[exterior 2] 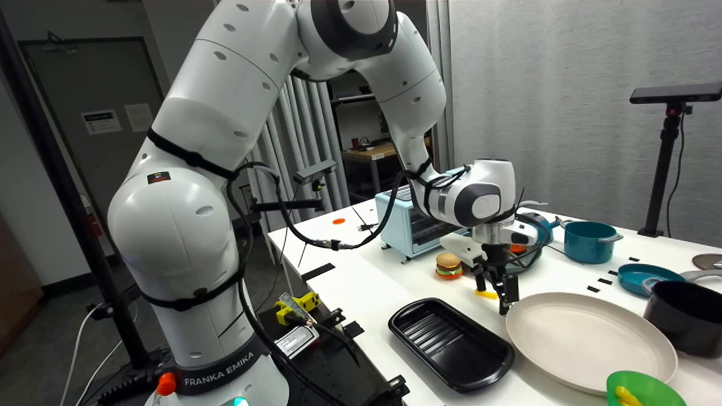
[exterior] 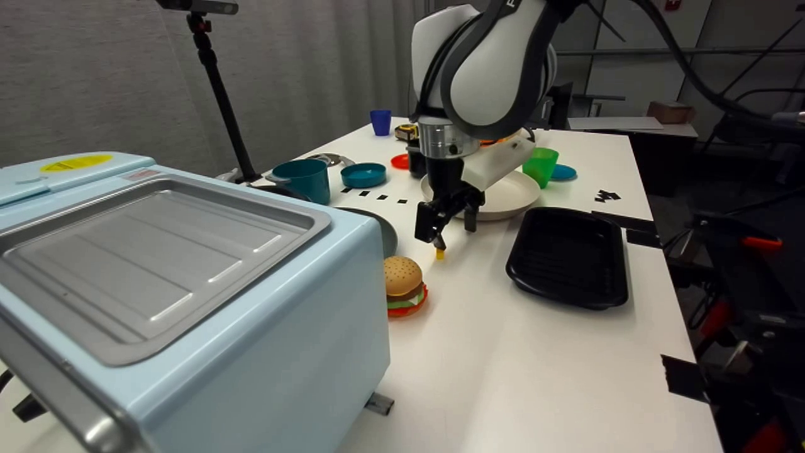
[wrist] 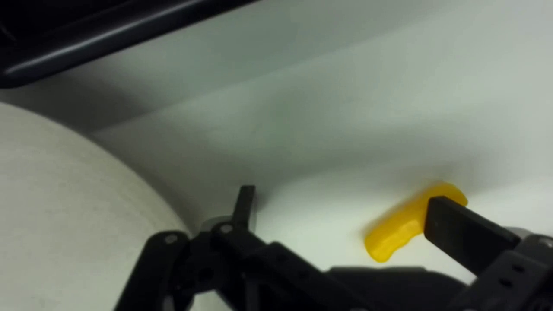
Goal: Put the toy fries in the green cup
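Toy fries [wrist: 408, 220], on table [exterior: 465, 371]; "FRANKA EMIKA" lettering [exterior 2: 219, 370]

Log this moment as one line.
gripper: open, low over table | toy fries: on table, ungripped | green cup: yellow piece inside

Soft, blurred shadows dim the white tabletop [wrist: 276, 142] under my pincer [wrist: 343, 211]; a glint streaks the black baking pan [wrist: 116, 32]. In an exterior view, glare marks the silver tray [exterior: 144, 251].
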### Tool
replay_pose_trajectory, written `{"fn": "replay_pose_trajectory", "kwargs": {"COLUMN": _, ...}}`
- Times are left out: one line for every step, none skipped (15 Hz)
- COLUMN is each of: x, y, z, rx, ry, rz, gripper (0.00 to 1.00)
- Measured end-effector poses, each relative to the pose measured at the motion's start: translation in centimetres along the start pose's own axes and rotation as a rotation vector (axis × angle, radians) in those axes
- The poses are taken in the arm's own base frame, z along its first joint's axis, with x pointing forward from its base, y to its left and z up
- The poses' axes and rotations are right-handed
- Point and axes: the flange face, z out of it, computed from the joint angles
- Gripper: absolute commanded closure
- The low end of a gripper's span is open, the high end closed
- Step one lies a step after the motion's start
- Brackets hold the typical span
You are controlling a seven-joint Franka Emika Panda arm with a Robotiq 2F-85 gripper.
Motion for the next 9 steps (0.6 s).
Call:
{"fn": "replay_pose_trajectory", "kwargs": {"x": 0.0, "y": 0.2, "z": 0.0, "rx": -0.005, "ry": -0.001, "rz": -0.003, "gripper": 0.00}}
{"fn": "replay_pose_trajectory", "kwargs": {"x": 0.0, "y": 0.2, "z": -0.1, "rx": -0.007, "ry": 0.000, "rz": -0.007, "gripper": 0.00}}
{"fn": "replay_pose_trajectory", "kwargs": {"x": 0.1, "y": 0.1, "z": -0.2, "rx": -0.007, "ry": 0.003, "rz": -0.011, "gripper": 0.00}}
{"fn": "replay_pose_trajectory", "kwargs": {"x": 0.1, "y": 0.0, "z": -0.5, "rx": -0.007, "ry": 0.006, "rz": -0.015, "gripper": 0.00}}
{"fn": "replay_pose_trajectory", "kwargs": {"x": 0.1, "y": -0.1, "z": -0.7, "rx": -0.006, "ry": 0.010, "rz": -0.019, "gripper": 0.00}}
{"fn": "replay_pose_trajectory", "kwargs": {"x": 0.1, "y": -0.3, "z": -1.1, "rx": -0.004, "ry": 0.014, "rz": -0.022, "gripper": 0.00}}
{"fn": "replay_pose_trajectory", "kwargs": {"x": 0.1, "y": -0.4, "z": -1.4, "rx": -0.001, "ry": 0.018, "rz": -0.024, "gripper": 0.00}}
{"fn": "replay_pose_trajectory", "kwargs": {"x": 0.1, "y": -0.5, "z": -1.7, "rx": 0.002, "ry": 0.021, "rz": -0.025, "gripper": 0.00}}
{"fn": "replay_pose_trajectory", "kwargs": {"x": 0.0, "y": -0.6, "z": -2.0, "rx": 0.004, "ry": 0.022, "rz": -0.027, "gripper": 0.00}}
